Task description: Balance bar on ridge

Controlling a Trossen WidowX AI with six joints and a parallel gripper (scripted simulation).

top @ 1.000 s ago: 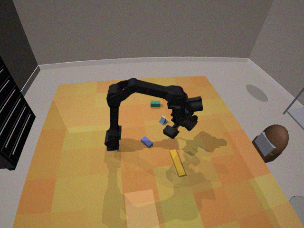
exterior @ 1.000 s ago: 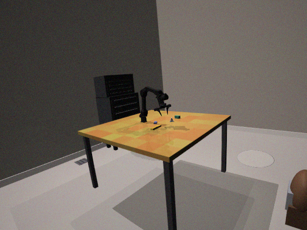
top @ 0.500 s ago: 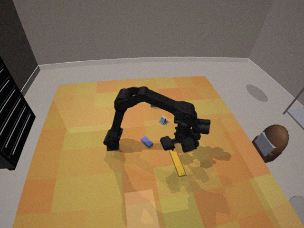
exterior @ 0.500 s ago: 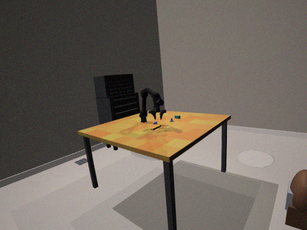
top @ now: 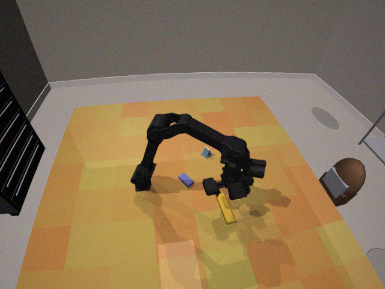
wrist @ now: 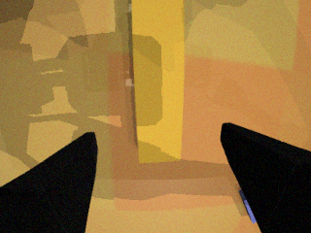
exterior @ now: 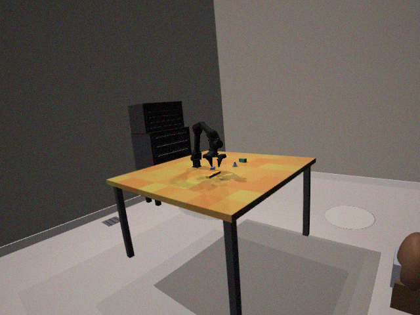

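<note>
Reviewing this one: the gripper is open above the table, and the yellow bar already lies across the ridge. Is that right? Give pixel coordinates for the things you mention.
Not quite: the yellow bar [top: 229, 215] [exterior: 213, 174] [wrist: 171, 97] lies on the table, apart from the ridge [top: 206, 152] [exterior: 235, 164], as the exterior view shows. The rest stands.

Behind the counter [top: 112, 248] [exterior: 163, 189], a black drawer cabinet [top: 15, 161] [exterior: 169, 142] stands by the dark wall [top: 27, 37] [exterior: 84, 84]. From here, I see a paler wall [top: 186, 37] [exterior: 322, 84] meeting it, with pale floor [top: 280, 90] [exterior: 84, 271] around the counter and dim light casting soft shadows beneath it.
</note>
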